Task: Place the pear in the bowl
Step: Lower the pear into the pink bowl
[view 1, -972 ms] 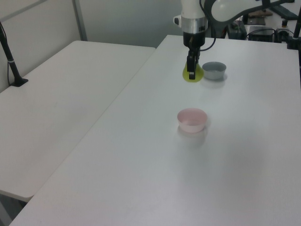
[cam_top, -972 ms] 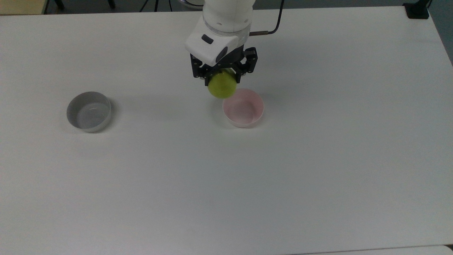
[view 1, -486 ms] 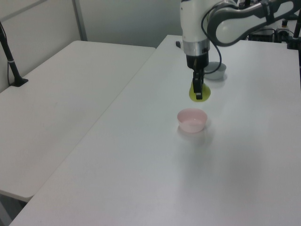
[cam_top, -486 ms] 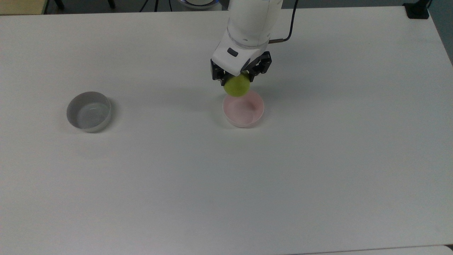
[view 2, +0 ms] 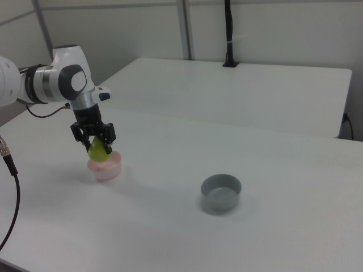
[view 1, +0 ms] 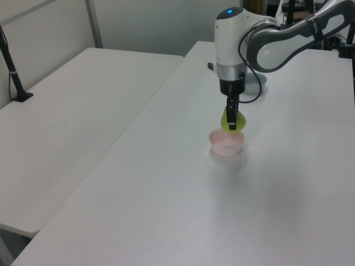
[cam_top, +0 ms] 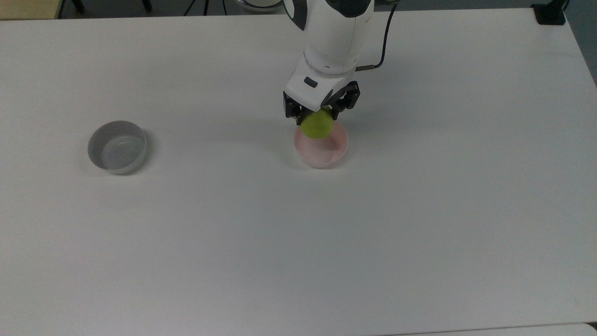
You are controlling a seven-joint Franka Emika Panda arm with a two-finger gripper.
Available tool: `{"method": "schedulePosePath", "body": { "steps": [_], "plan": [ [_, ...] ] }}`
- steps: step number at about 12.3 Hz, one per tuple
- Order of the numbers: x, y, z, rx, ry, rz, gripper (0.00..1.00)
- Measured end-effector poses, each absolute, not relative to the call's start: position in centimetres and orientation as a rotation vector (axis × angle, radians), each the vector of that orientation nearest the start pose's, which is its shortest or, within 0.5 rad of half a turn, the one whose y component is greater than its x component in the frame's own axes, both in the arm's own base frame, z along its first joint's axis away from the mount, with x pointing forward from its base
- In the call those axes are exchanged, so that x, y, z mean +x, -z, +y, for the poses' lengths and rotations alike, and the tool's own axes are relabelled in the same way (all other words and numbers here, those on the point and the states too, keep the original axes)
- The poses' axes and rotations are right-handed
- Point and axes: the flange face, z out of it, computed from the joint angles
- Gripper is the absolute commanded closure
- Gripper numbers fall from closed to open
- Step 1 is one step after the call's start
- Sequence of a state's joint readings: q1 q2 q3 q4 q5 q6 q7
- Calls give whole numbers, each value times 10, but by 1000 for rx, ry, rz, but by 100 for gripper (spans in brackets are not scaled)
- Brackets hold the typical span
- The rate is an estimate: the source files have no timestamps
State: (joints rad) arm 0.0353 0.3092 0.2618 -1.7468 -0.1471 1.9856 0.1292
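The pear point(cam_top: 316, 125) hangs clamped between the fingers of the gripper point(cam_top: 319, 116), directly over the bowl point(cam_top: 322, 156) and overlapping the far part of its rim in the top view. In the left view the pear point(view 1: 232, 120) reads as slightly taller than wide, its long axis close to upright and tipped a little off vertical, with its lower end just above the bowl's opening point(view 1: 226, 144); whether it touches the rim cannot be told. Which end carries the stem cannot be made out, since the fingers cover its top. In the right view the pear point(view 2: 97, 151) sits right above the pink bowl point(view 2: 105, 168), the black fingers closed on its upper half from both sides.

Against the frame half a second ago, the pear has come lower and a little nearer the bowl's centre, so that it now covers more of the pink inside. A second ago it was still off the bowl's edge, toward the top view's left. The bowl itself has not shifted.

The grey bowl point(cam_top: 117, 147) stands well apart from the pink bowl, toward the top view's left, on the white table point(cam_top: 419, 233), unchanged in place.
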Motion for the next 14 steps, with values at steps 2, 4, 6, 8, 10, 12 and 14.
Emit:
{"method": "schedulePosePath", "body": {
  "steps": [2, 4, 6, 8, 10, 12, 14],
  "plan": [
    [612, -388, 168, -3197, -75, -349, 32],
    [614, -380, 169, -3204, -74, -350, 32],
    [618, -374, 169, -3212, -49, -331, 32],
    [618, -371, 169, -3217, -52, -331, 31],
    [618, -370, 169, -3217, -54, -331, 14],
    [618, -369, 169, -3217, -55, -330, 3],
    [618, -370, 169, -3224, -52, -320, 3]
  ]
}}
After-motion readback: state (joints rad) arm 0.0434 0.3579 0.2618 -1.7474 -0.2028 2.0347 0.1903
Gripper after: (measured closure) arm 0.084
